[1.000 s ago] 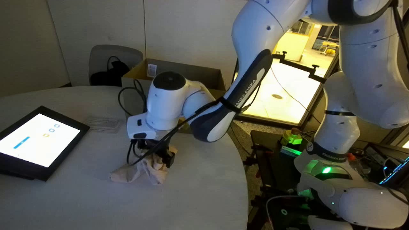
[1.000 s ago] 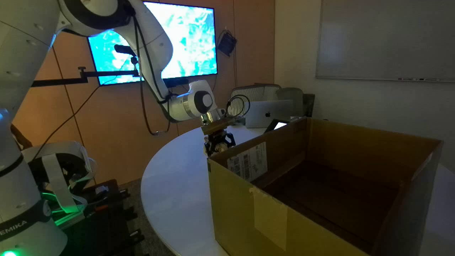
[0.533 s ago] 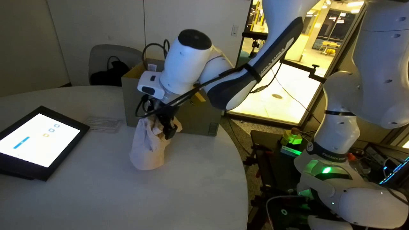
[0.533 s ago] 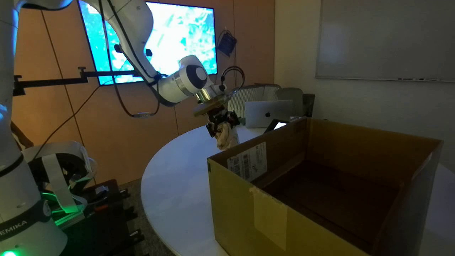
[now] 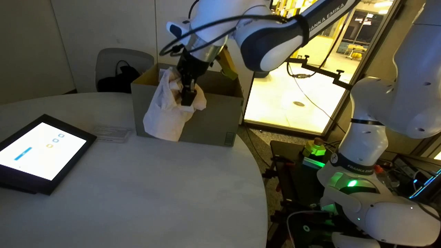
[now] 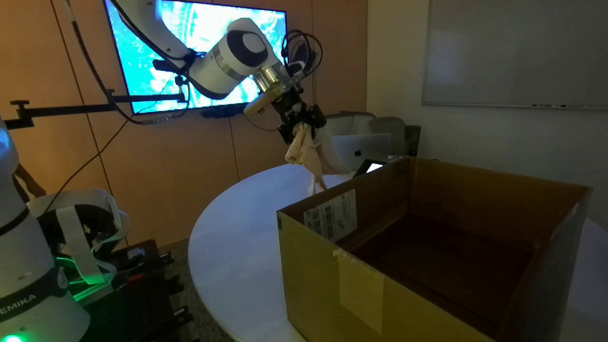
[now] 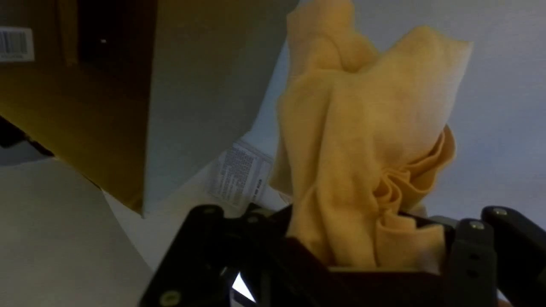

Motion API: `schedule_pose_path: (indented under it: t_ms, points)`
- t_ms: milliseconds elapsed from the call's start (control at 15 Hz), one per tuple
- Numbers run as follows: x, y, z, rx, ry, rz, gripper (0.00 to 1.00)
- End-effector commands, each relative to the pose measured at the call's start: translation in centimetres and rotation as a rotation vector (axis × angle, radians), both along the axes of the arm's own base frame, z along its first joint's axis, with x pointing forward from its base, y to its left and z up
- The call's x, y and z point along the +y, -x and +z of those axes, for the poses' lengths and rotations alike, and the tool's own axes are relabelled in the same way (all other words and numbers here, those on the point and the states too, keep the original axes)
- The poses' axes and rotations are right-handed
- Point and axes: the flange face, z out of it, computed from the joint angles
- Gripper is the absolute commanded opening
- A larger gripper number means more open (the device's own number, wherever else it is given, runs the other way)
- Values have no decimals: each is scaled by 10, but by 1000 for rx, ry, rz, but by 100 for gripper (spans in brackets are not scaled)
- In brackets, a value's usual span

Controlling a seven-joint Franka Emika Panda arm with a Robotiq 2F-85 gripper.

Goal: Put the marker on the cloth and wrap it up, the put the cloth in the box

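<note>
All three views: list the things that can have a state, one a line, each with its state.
Box, upright, top open.
Cloth, bunched, hanging from the jaws, outside the box.
Jaws, closed on the cloth.
Tablet, screen lit.
Wall screen, lit.
Laptop, lid raised.
Base light, glowing green.

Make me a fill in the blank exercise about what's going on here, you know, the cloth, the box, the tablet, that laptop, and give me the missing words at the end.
1. The cloth, gripped by the claw, hangs ____ (inside or outside) the box.
2. The top of the box is not closed but ____.
3. The tablet is switched ____.
4. The logo on the laptop has the shape of an ____.

Missing words: outside; open; on; apple.
</note>
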Motion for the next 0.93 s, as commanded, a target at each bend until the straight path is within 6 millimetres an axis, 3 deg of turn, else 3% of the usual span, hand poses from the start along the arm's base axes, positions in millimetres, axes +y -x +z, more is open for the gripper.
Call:
schedule_pose_path:
  t_ms: [0, 200, 400, 667, 867]
  points:
    - [-34, 16, 58, -47, -77, -177, 13]
    - [-80, 21, 84, -82, -131, -325, 13]
    - [-129, 23, 91, -113, -185, -476, 13]
    - [-187, 15, 77, -147, -243, -682, 13]
    - [-224, -3, 55, -160, -271, -843, 13]
